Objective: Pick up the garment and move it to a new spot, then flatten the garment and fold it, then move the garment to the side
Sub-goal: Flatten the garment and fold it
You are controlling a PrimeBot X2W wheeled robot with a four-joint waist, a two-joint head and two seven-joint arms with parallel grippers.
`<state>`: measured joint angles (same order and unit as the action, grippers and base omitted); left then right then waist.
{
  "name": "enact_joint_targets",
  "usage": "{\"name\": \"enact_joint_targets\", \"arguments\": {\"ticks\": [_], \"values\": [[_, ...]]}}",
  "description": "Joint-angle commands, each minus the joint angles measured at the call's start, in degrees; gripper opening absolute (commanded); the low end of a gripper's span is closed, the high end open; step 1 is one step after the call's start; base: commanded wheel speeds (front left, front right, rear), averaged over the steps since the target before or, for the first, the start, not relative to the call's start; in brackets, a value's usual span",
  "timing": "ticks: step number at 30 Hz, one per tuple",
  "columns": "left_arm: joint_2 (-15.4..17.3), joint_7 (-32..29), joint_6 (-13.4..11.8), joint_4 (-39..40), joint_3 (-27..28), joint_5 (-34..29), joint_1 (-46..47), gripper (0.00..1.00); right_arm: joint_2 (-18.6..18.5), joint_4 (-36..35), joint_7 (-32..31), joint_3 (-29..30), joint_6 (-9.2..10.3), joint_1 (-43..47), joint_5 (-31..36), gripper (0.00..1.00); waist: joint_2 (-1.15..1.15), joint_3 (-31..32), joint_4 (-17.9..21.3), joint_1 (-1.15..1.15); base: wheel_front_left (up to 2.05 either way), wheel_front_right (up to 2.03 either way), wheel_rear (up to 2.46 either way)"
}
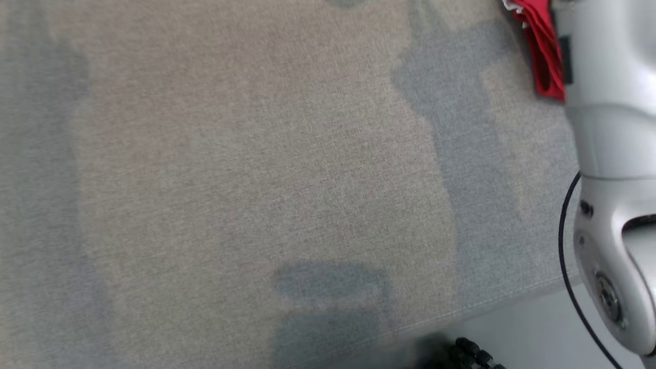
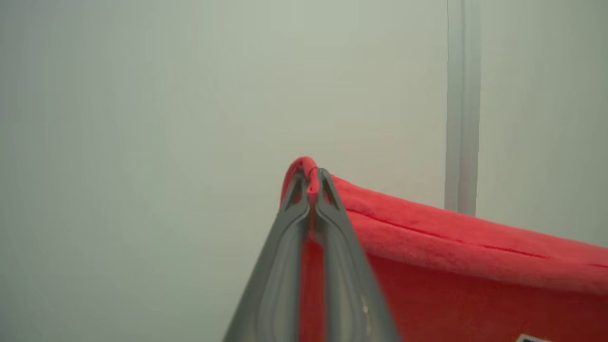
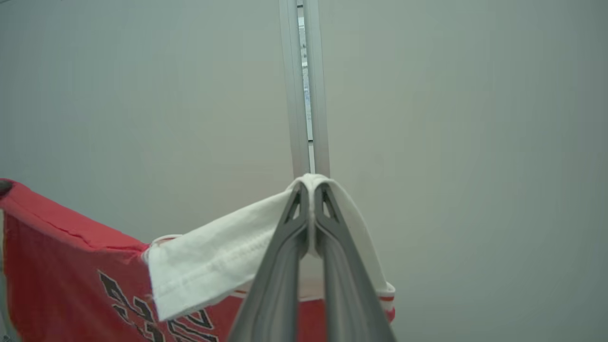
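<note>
The garment is a red jersey with white trim and black lettering, held up in the air in front of a pale wall. In the left wrist view my left gripper [image 2: 311,183] is shut on a red hem corner of the garment [image 2: 451,256]. In the right wrist view my right gripper [image 3: 311,190] is shut on the white trimmed edge of the garment [image 3: 213,256], whose red body hangs to the lower left. The head view catches a strip of another, folded red garment [image 1: 542,51] lying on the table at the top right, beside my pale right arm [image 1: 610,154].
A wide grey-beige fabric surface [image 1: 246,169] spreads below in the head view, its front edge running along the lower right. A black cable [image 1: 564,246] loops by the arm. A vertical pale strip [image 3: 304,85] divides the wall behind.
</note>
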<state>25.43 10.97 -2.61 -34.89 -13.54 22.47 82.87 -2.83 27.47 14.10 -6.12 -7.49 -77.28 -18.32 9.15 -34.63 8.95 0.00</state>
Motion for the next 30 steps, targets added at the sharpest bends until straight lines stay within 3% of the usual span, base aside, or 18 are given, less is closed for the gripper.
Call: {"name": "enact_joint_targets", "arguments": {"ticks": [1, 9, 16, 23, 30], "values": [[0.8, 1.6, 0.6, -2.1, 0.4, 0.2, -0.3, 0.00, -0.1, 0.8, 0.6, -1.6, 0.00, 2.5, -1.5, 0.00, 0.01, -5.7, 3.5, 0.00, 0.00, 0.00, 0.00], [0.0, 4.3, 3.8, -6.9, 4.5, 3.0, -5.4, 0.00, -0.1, -2.7, 1.1, -8.9, 0.00, 11.9, -5.9, 0.00, 0.01, -8.9, 2.3, 0.00, 0.00, 0.00, 0.00], [-3.4, 4.2, 7.3, 2.3, 12.6, 5.8, -18.0, 0.00, -1.7, -11.1, 1.0, -10.3, 0.00, 23.9, -6.8, 0.00, 0.01, -5.9, 0.0, 0.00, 0.00, 0.00, 0.00], [-8.9, 4.2, 8.7, 11.0, 17.9, 8.4, -37.3, 0.00, -5.9, -19.2, 1.0, -8.7, 0.00, 37.8, -8.4, 0.00, 0.01, -0.2, -2.6, 0.00, 0.00, 0.00, 0.00], [-15.0, 4.2, 9.3, 20.3, 20.5, 8.7, -55.5, 0.00, -7.5, -24.6, 0.6, -5.7, 0.00, 51.9, -9.6, 0.00, 0.01, 5.1, -4.6, 0.00, 0.00, 0.00, 0.00]]}}
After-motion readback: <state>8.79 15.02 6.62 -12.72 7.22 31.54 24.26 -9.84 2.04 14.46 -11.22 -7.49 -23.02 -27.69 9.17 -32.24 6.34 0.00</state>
